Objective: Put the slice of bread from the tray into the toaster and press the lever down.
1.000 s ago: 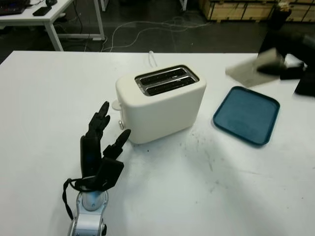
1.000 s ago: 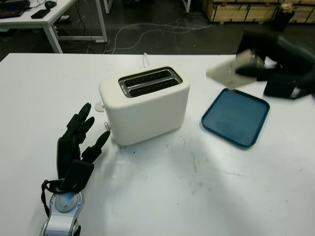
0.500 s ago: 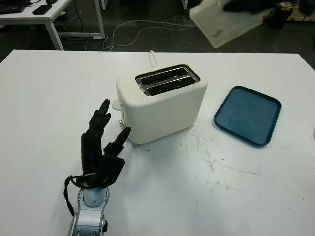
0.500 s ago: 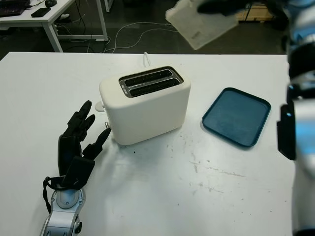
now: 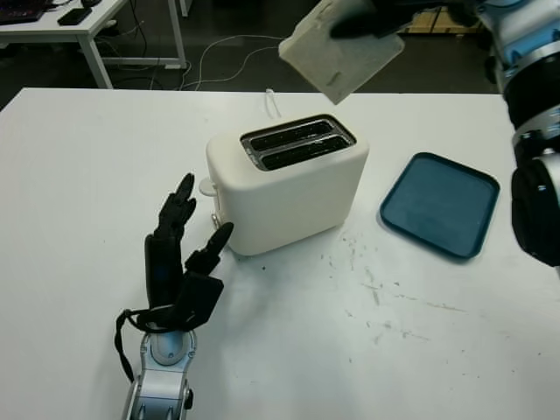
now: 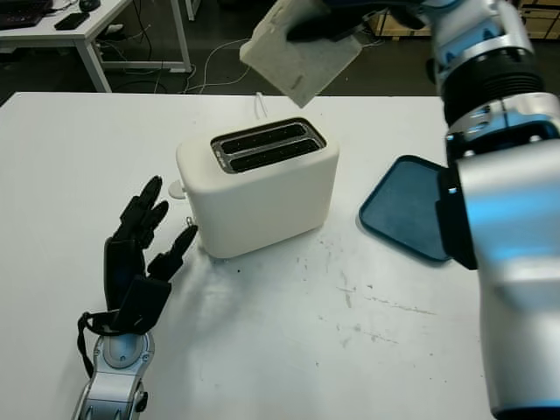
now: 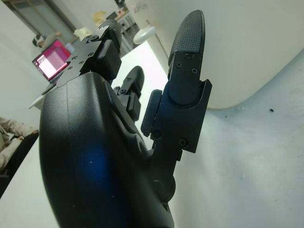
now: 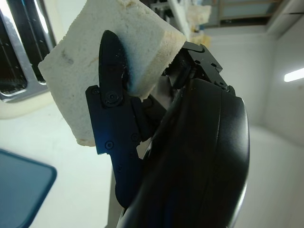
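While tilted, the pale bread slice [image 5: 341, 54] looks thick.

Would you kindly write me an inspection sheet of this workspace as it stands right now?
Surface: white table, scuffed with dark marks near the toaster.
Job's things: slice of bread held in the air above the toaster, both slots empty; blue tray bare.
Clutter: nothing seen.
Hands: right hand shut on the bread; left hand open, beside the toaster's lever end.
Cables: white cord behind the toaster; cables on the floor.
Surroundings: another white desk, wooden crates.
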`<action>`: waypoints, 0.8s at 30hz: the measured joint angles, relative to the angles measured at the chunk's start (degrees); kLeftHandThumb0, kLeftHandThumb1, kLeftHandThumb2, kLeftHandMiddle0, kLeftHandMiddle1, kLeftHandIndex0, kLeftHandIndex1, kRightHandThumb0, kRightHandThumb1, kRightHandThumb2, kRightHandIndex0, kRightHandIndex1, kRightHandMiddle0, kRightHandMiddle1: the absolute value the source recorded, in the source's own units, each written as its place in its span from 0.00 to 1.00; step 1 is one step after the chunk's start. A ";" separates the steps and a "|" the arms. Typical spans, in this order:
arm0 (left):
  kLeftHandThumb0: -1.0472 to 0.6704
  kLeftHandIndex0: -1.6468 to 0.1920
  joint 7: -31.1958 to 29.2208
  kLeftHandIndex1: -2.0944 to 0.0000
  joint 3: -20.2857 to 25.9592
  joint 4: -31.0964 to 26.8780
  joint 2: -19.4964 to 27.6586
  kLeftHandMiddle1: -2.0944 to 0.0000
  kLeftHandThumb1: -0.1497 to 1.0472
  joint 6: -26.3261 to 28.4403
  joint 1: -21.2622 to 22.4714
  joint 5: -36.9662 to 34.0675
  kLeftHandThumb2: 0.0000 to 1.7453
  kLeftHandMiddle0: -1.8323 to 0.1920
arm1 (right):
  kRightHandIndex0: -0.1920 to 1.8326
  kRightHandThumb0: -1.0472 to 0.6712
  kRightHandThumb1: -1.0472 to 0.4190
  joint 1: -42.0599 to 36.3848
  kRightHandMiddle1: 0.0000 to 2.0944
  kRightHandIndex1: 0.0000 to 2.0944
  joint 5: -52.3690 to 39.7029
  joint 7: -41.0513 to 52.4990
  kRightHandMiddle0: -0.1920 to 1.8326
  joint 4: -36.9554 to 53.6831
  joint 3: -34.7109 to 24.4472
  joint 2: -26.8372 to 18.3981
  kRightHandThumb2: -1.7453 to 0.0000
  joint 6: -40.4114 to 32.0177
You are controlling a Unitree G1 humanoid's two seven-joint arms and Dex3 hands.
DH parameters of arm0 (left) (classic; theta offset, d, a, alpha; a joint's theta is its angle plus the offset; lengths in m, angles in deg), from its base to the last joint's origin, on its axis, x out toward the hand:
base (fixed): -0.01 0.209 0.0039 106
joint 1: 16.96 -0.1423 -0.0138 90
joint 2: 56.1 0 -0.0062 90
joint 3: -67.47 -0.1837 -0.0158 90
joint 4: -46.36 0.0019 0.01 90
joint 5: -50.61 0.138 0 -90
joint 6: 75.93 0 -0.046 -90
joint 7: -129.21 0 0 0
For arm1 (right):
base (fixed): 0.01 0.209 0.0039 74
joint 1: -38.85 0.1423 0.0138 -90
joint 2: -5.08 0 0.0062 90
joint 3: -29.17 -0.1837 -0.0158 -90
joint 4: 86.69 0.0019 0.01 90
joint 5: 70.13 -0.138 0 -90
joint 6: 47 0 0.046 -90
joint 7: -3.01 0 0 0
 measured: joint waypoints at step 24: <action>0.23 0.69 1.42 1.00 -0.35 0.81 0.01 0.84 0.89 -0.24 0.06 0.09 0.11 0.74 | 0.64 0.35 0.09 -3.36 0.83 0.83 3.07 -0.71 0.56 -2.14 3.77 1.40 0.80 5.71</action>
